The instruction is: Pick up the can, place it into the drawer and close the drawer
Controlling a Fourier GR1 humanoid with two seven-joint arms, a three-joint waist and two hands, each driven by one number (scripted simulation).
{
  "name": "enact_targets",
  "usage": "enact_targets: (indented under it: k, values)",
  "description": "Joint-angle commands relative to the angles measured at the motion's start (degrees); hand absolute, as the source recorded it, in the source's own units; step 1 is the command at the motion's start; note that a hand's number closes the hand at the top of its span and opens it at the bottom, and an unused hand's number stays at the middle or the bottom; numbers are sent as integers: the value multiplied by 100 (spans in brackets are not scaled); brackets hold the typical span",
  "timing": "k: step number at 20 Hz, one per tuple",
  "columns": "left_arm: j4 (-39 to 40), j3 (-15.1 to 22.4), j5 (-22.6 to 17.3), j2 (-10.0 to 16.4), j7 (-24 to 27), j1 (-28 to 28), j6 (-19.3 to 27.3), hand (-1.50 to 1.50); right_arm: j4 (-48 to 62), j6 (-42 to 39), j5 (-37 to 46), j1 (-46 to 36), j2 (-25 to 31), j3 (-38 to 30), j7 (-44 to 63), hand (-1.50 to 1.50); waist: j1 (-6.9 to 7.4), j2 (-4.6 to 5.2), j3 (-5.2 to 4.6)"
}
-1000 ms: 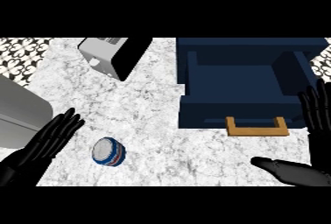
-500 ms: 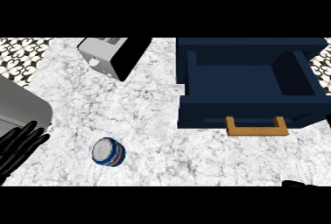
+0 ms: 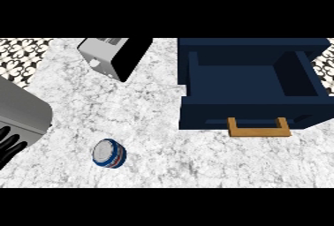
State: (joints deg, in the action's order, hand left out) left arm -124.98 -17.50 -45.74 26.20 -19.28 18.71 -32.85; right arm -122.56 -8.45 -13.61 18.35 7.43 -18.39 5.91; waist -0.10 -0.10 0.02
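A small can (image 3: pixel 109 153) with a silver top and blue and red sides lies on the marble counter at the lower left. The dark blue drawer (image 3: pixel 251 112) stands pulled open at the upper right, its inside bare, with a tan handle (image 3: pixel 258 128) on its front. My left hand (image 3: pixel 9 143) shows only as straight black fingers at the left edge, well to the left of the can and apart from it. No part of my right hand shows.
A silver and black toaster (image 3: pixel 112 55) stands at the back, left of the drawer. A grey appliance body (image 3: pixel 20 114) fills the left edge just above my left hand. Patterned tile shows at the far corners.
Both hands have drawn back toward the view's edges: the right hand has left the picture and the left hand has slid to the left edge. The can and drawer have not moved.
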Motion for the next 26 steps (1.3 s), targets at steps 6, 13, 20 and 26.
enact_targets:
  k: [6, 13, 20, 26]
  values:
    - [2, 337, -675, -160, -932, -387, 792, -150, 213, -651, -653, 397, 140, -741, -296, -150, -39, 5, 1]
    - [47, 765, -352, -517, -1428, -899, 1345, -150, 161, -949, -590, 567, -144, -733, -418, -150, -41, 6, 0]
    - [892, 1069, 474, -1000, -1126, -1004, 879, -150, 60, -1439, -1026, 921, -131, -1315, -483, -150, -47, 2, -2]
    - [1581, 1473, 1735, -1502, -461, -1211, 697, -150, -273, -1312, -929, 701, -220, -1306, 27, -150, -25, 7, -4]
